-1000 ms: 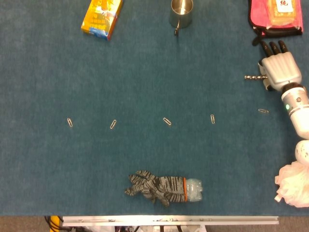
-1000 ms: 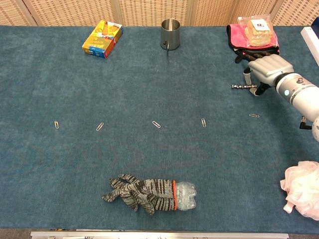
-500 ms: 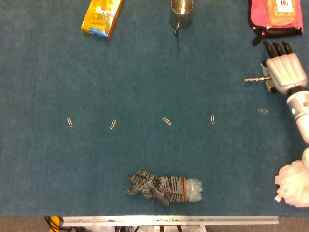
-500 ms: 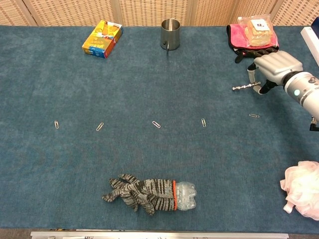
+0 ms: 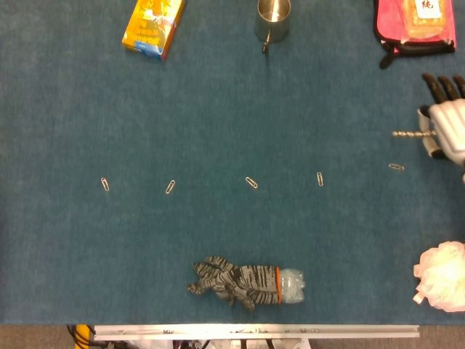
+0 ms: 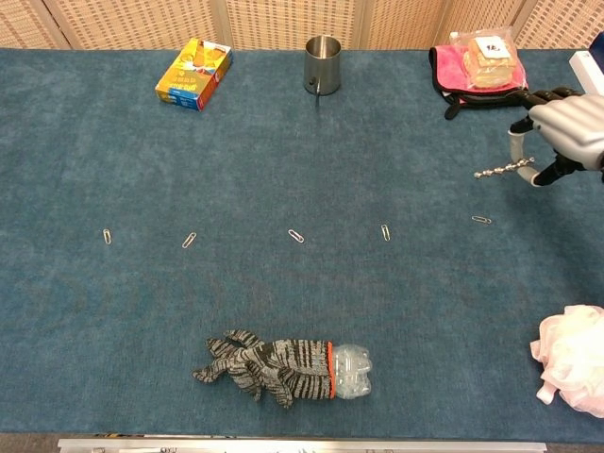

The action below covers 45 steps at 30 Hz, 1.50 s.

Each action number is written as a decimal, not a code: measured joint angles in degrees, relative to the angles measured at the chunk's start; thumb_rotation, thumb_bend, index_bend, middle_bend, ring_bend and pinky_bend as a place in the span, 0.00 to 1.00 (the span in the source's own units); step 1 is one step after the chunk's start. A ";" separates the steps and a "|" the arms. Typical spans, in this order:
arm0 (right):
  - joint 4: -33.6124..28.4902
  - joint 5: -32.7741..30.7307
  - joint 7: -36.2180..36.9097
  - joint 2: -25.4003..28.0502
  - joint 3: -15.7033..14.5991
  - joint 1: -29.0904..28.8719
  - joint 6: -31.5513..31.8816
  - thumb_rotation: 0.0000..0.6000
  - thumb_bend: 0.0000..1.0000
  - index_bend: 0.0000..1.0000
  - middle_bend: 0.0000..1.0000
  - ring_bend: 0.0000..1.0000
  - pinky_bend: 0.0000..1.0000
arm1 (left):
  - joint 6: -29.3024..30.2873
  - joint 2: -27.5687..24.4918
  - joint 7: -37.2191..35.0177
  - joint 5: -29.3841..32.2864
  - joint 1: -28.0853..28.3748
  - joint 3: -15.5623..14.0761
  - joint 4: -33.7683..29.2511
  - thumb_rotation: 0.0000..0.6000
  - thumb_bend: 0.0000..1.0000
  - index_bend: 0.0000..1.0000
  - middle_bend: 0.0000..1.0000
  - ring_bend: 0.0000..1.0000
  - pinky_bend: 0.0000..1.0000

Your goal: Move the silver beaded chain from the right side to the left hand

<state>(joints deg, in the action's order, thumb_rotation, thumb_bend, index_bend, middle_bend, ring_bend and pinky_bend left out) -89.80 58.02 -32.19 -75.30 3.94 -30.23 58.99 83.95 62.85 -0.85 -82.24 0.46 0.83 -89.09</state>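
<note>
Nearest the robot, a grey striped glove [image 6: 269,368] lies pulled over a clear plastic bottle [image 6: 351,371] near the front edge of the blue table [image 6: 283,151]; a pink mesh puff [image 6: 574,359] sits at the front right corner. Mid-table, a row of paper clips [image 6: 296,236] runs left to right, each well apart from the next, the rightmost [image 6: 481,220] just in front of the right hand [image 6: 564,132]. The right hand, at the right edge of both views, grips one end of the silver beaded chain [image 6: 503,170]; the chain sticks out leftward from the fingers, and whether it clears the table surface cannot be told. Far side: yellow box [image 6: 194,73] at left, steel cup [image 6: 322,64] centre, pink pouch [image 6: 477,68] with a packet on it at right. Left hand appears in neither view.
</note>
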 measured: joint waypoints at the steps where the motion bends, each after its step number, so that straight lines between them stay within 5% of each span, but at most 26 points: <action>1: -1.02 0.04 -0.04 0.73 -0.30 0.44 0.46 1.00 0.34 0.60 0.04 0.00 0.00 | 0.21 -0.08 0.32 -0.13 -0.10 -0.07 -0.35 1.00 0.49 0.32 0.32 0.30 0.38; 9: -6.87 0.70 -0.42 5.13 -3.69 3.94 3.15 1.00 0.34 0.60 0.04 0.00 0.00 | 1.72 -0.68 2.73 -1.09 -0.96 -0.76 -2.86 1.00 0.49 0.32 0.32 0.30 0.38; 22: -4.73 0.02 0.89 2.50 -5.13 4.98 1.39 1.00 0.34 0.60 0.04 0.00 0.00 | 2.42 -0.73 2.51 -0.86 -2.14 -1.32 -2.79 1.00 0.49 0.32 0.32 0.30 0.38; 45: -4.38 1.70 1.37 -1.00 -0.47 0.31 -0.42 1.00 0.34 0.60 0.04 0.00 0.00 | 2.42 -0.04 -0.52 -0.44 -2.93 -1.17 0.48 1.00 0.49 0.32 0.32 0.30 0.38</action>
<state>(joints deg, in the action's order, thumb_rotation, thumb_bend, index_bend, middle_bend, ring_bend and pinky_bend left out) -94.18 59.72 -30.82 -76.30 3.47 -29.92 58.57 86.37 62.81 -1.37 -82.68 -2.47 -0.34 -88.62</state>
